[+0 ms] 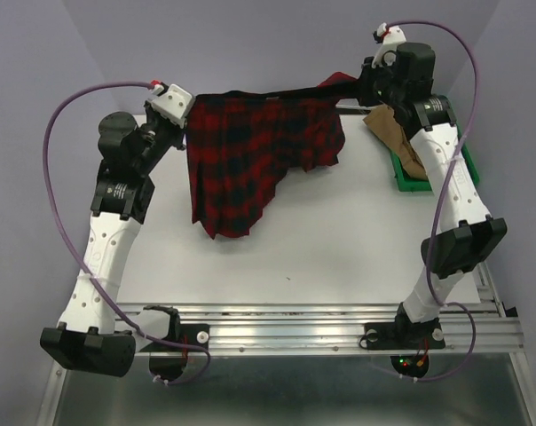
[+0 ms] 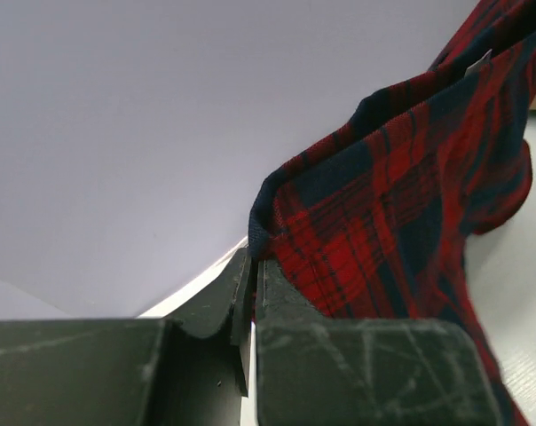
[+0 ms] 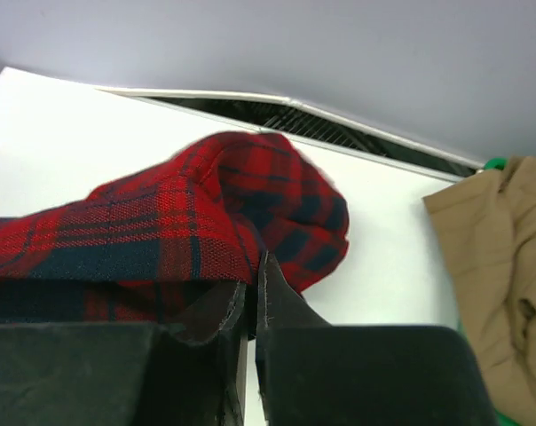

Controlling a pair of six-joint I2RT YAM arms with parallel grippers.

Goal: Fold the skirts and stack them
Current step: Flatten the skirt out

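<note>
- Left pincer [image 2: 252,266]: its dark, scuffed fingers are pressed together on the navy-bound top edge of the plaid skirt [image 1: 250,155], held above the far left corner of the tabletop [image 1: 339,248].
- Plaid skirt: soft woven cloth, red with dark navy-black checks. Its top edge is pulled into a band between the two pincers along the far edge. The body hangs in loose vertical folds with an uneven hem, longest on the left, where it comes down to the smooth white tabletop.
- Right pincer [image 3: 253,271]: the fingers are closed tight, pinching the skirt's other end above the far right corner. The cloth bunches into a rounded fold just past the tips.
- Tan skirt [image 1: 390,131]: plain brown cloth, crumpled, lying in a green plastic tray [image 1: 410,185] at the right edge and spilling over its rim.
</note>
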